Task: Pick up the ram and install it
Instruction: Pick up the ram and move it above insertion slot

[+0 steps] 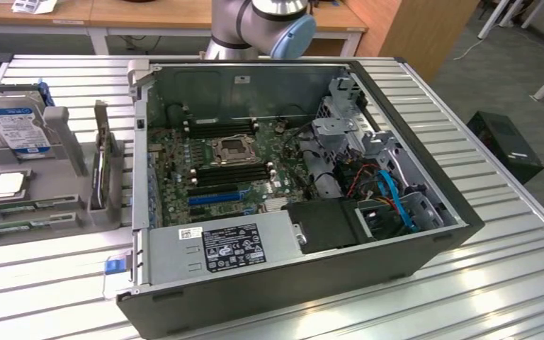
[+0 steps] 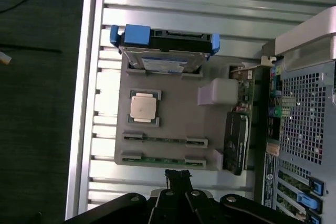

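Note:
Two ram sticks lie edge-up in the slots of a grey holder tray [image 2: 173, 114]: one ram stick [image 2: 164, 140] and a second ram stick [image 2: 163, 159] beside it. In the exterior view the same ram sticks [image 1: 12, 207] sit at the near end of the tray [image 1: 64, 212], on that view's left. My gripper [image 2: 178, 173] hangs above the table just off the tray's edge, nearest the second stick. Its black fingers are shut together with nothing between them. The arm [image 1: 253, 21] rises behind the open computer case [image 1: 291, 191].
The tray also holds a hard drive [image 2: 163, 45] in a blue frame, a CPU [image 2: 144, 107] and an upright card [image 2: 236, 140]. The motherboard's black memory slots [image 1: 232, 173] lie beside the CPU socket [image 1: 229, 149]. The power supply [image 1: 224, 248] fills the case's near corner.

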{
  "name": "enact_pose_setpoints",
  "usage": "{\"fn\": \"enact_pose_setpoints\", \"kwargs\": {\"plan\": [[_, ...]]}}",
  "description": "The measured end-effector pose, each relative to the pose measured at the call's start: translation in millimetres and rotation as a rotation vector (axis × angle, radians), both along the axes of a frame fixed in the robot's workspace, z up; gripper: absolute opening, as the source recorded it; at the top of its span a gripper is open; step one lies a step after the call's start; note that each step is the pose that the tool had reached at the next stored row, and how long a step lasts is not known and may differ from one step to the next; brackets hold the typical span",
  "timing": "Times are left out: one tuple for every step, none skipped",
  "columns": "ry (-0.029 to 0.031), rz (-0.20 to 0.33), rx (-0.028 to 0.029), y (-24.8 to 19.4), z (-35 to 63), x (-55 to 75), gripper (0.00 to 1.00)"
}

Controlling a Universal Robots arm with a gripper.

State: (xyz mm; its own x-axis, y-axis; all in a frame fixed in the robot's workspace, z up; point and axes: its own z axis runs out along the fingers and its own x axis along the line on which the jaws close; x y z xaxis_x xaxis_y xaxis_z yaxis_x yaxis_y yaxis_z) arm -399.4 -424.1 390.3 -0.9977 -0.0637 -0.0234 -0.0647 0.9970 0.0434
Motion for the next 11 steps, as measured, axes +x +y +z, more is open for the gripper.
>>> {"fn": "enact_pose_setpoints", "kwargs": {"plan": [[0.0, 0.018, 0.0, 0.0, 0.0, 0.0, 0.11], [0.0, 0.036, 0.0, 0.0, 0.0, 0.0, 0.11], [0.0, 0.054, 0.0, 0.0, 0.0, 0.0, 0.11], [0.0, 0.072, 0.0, 0.0, -0.1, 0.0, 0.11], [-0.0001, 0.09, 0.0, 0.0, -0.1, 0.0, 0.11], [0.0, 0.109, 0.0, 0.0, -0.1, 0.0, 0.11], [0.0, 0.127, 0.0, 0.0, -0.1, 0.0, 0.11], [0.0, 0.145, 0.0, 0.0, -0.1, 0.0, 0.11], [0.0, 0.163, 0.0, 0.0, -0.2, 0.0, 0.11], [-0.0001, 0.181, 0.0001, 0.0, -0.2, 0.0, 0.11], [0.0, 0.199, 0.0, 0.0, -0.2, 0.0, 0.11]]}}
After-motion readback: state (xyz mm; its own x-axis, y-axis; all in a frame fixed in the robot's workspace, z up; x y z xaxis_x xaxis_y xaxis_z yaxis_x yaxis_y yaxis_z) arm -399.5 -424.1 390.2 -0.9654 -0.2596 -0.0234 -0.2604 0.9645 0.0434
